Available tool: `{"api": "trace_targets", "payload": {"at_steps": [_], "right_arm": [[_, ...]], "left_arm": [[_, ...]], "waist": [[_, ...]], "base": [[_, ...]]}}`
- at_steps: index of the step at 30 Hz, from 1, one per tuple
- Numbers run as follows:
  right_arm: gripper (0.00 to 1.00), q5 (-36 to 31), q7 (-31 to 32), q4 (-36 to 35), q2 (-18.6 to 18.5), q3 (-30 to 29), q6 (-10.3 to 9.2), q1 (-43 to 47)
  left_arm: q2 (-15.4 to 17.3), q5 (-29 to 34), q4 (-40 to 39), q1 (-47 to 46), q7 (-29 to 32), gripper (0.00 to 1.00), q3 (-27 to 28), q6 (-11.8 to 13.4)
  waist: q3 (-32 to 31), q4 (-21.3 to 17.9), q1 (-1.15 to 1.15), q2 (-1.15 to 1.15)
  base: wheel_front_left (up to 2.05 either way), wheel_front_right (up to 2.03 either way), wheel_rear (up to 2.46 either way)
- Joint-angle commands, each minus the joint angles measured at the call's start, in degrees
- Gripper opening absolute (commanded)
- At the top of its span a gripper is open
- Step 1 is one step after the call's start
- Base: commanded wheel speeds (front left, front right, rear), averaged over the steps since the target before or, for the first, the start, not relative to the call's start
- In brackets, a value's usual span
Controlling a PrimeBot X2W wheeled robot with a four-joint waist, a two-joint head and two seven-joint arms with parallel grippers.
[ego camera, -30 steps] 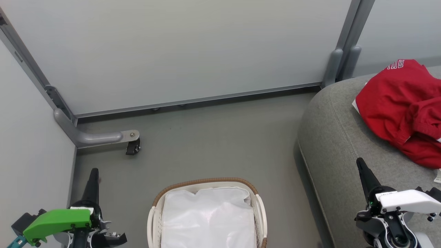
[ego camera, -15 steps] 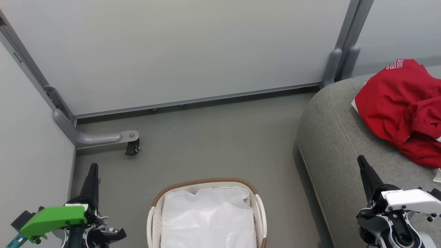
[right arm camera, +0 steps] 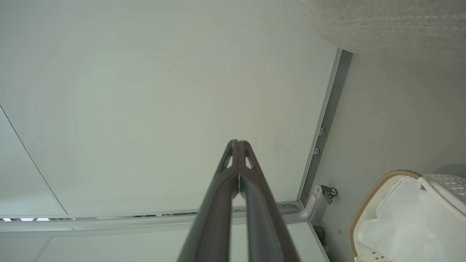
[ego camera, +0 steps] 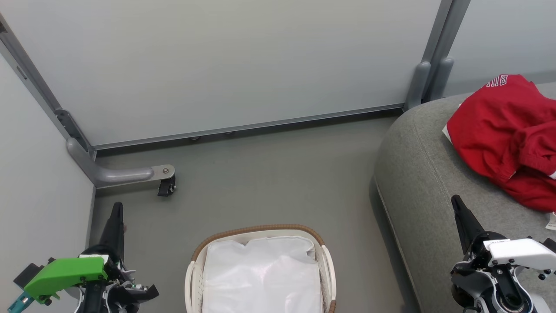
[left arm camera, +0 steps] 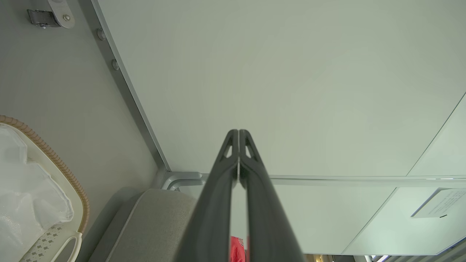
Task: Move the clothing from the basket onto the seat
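**Lying Crumpled on the Cushion, Red Clothing Well Apart from the Basket**

The red thin-fabric sports clothing [ego camera: 504, 130] lay in a rumpled heap on the large grey woven-fabric seat cushion [ego camera: 417, 174]. It was soft and creased, with white lettering at its far edge and slivers of white trim along its sides. The cushion had a coarse weave, a rounded corner and a stitched seam running along its top.

The oval white plastic laundry basket [ego camera: 260, 229] stood on the smooth grey floor [ego camera: 269, 174], just beside the cushion's near corner. It had a brown woven rim and perforated walls. Inside it lay a wrinkled white plastic liner [ego camera: 260, 278].

The left gripper [ego camera: 117, 208], under a bright green plastic wrist cover [ego camera: 65, 276], hung over the floor to the basket's left. Its two long dark fingers were pressed together at the tips and held nothing. The right gripper [ego camera: 455, 201], under a white plastic wrist cover [ego camera: 517, 253], hung above the cushion's near part, short of the clothing. Its fingers were likewise closed tip to tip on nothing.

Pale matte partition panels [ego camera: 217, 65] in grey metal frames walled in the far side and the left. A curved grey metal foot with a small black caster [ego camera: 167, 187] stood on the floor near the left gripper. A small white tag [ego camera: 551, 221] lay on the cushion by the clothing's near edge.
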Motion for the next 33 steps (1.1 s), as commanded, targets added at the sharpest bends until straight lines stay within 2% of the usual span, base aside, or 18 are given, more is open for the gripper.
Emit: {"api": "trace_targets", "payload": {"at_steps": [1, 33], "right_arm": [[0.00, 0.2, 0.2, -0.2, -0.3, -0.1, 0.00, -0.3], [0.00, 0.2, 0.2, -0.2, -0.3, -0.1, 0.00, -0.3]], "left_arm": [[0.4, -0.2, -0.1, -0.5, 0.2, 0.00, 0.1, -0.3], [0.4, -0.2, -0.1, -0.5, 0.2, 0.00, 0.1, -0.3]], "waist": [[0.0, 0.0, 0.00, 0.00], [0.0, 0.0, 0.00, 0.00]], "base": [[0.00, 0.00, 0.00], [0.00, 0.00, 0.00]]}}
